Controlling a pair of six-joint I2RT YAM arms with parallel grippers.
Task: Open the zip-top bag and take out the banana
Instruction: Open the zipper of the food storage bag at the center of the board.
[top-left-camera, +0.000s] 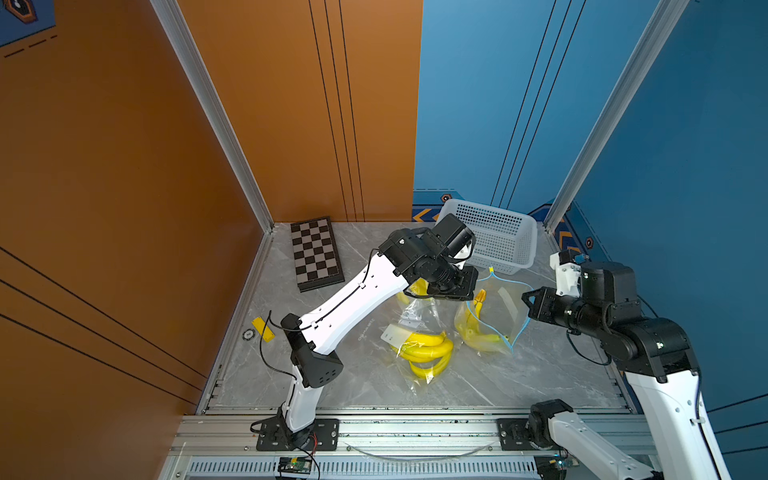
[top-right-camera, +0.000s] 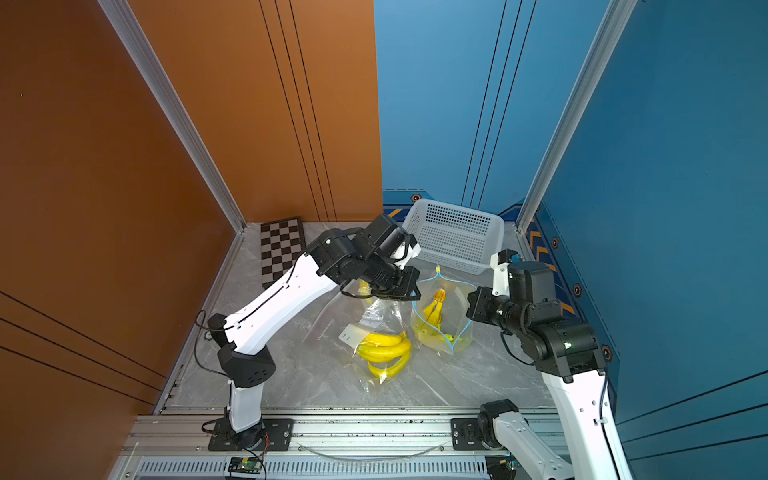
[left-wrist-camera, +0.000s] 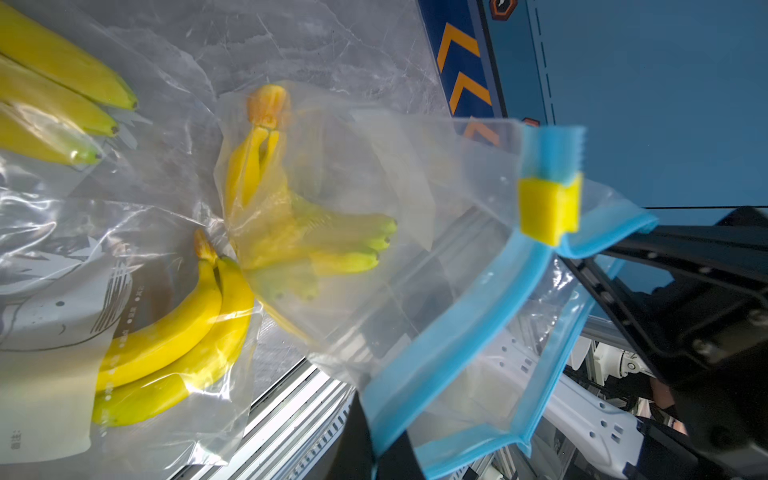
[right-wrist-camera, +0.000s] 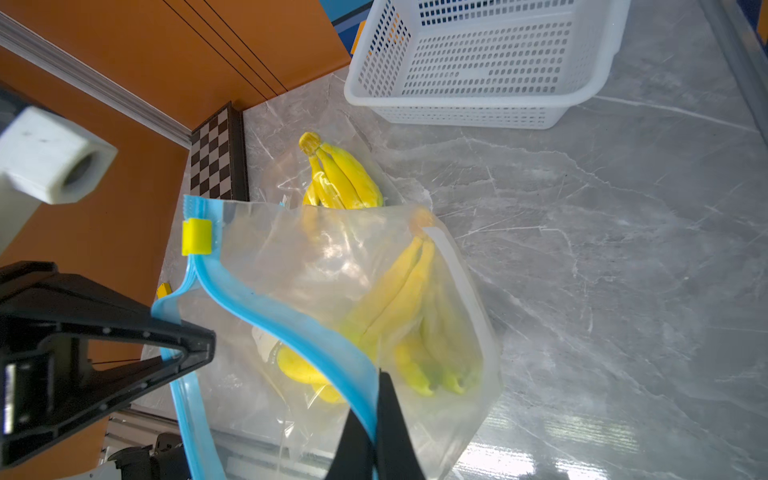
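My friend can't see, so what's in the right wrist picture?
A clear bag of bananas is held open: the right gripper and left gripper each pinch its blue zip edge. Behind are a white basket and another bagged bunch.

A robot test cell in a lab is shown: a grey marble-look counter (top-left-camera: 365, 386) is walled by orange panels (top-left-camera: 104, 166) and blue panels (top-left-camera: 685, 145) framed in aluminium posts (top-left-camera: 210, 104), and the left arm (top-left-camera: 353, 299) and right arm (top-left-camera: 665, 407) are bolted to a metal rail (top-left-camera: 415, 428).
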